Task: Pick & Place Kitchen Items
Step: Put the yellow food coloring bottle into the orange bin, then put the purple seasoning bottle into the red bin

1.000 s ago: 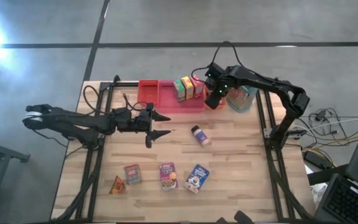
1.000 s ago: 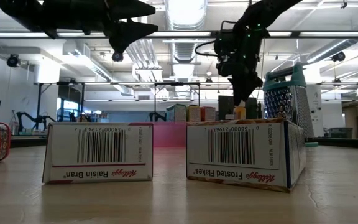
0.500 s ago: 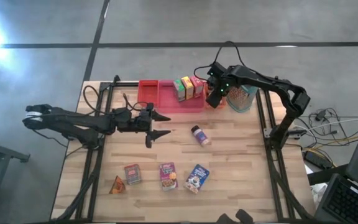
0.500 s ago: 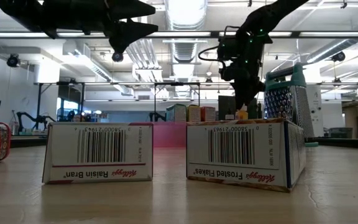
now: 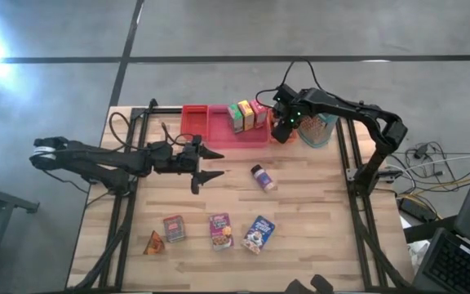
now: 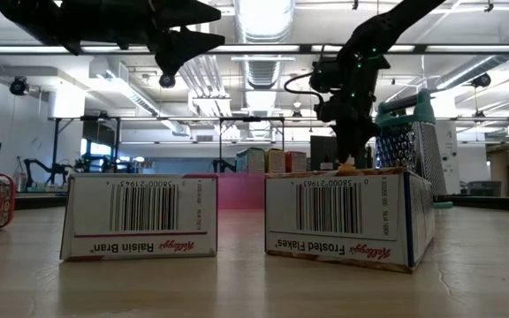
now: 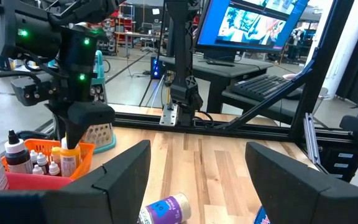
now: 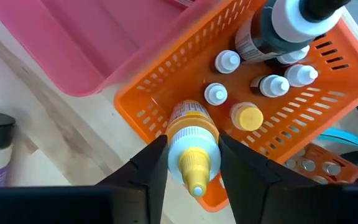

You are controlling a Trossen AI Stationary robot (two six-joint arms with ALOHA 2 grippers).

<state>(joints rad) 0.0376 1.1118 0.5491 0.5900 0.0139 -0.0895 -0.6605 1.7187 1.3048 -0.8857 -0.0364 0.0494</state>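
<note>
Yellow-capped bottle (image 8: pixel 192 157) sits pinched between the fingers of your right gripper (image 8: pixel 193 163), whose arm reaches in from the table's right side and points down over the orange basket (image 8: pixel 166 99). Past the fingers you can count six smaller bottles standing in that basket, five white-capped and one yellow-capped, plus one tall dark bottle (image 8: pixel 272 31). Your left gripper (image 5: pixel 213 163) hangs level above mid-table, fingers spread and empty, with one purple-labelled jar (image 5: pixel 261 177) lying well beyond its tips.
</note>
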